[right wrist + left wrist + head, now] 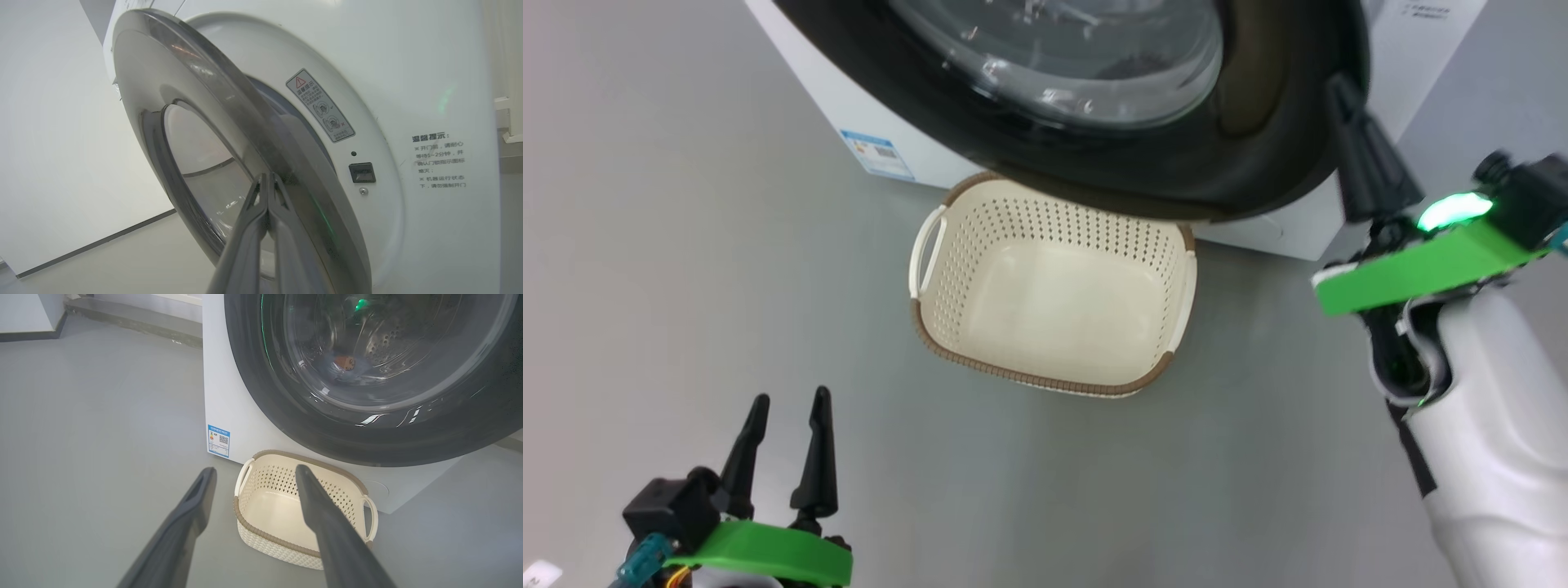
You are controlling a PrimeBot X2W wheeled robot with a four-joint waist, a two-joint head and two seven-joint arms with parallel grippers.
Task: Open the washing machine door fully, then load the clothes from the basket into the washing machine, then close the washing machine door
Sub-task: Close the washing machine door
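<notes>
1. The washing machine (pixel 429 81): white box standing on the grey floor (pixel 686 245). The steel drum is seen through the door glass. Contents: the clothes (pixel 345 365), a bunch of blue fabric with one orange-brown bear face, lying low in the drum. Whether this is one garment or two cannot be told.

2. The washing machine door (pixel 1143 163): round, glossy black, with a bulging clear window. It stands ajar, with a narrow gap between its rim and the machine's front in the right wrist view.

3. The basket (pixel 1045 377): cream, perforated, brown rim, upright on the floor just before the machine and partly under the door's lower edge. Its bare bottom shows.

4. Right gripper (pixel 267 175): fingers pressed together, tips at the door's free edge, nothing pinched between them.

5. Left gripper (pixel 788 400): fingers spread wide, holding nothing, well above the floor, up and back from the basket and pointing toward it.

6. Blue label (pixel 218 441): on the machine's lower front corner.

7. Warning sticker (pixel 320 105): on the front ring, above the dark latch socket (pixel 362 172).
</notes>
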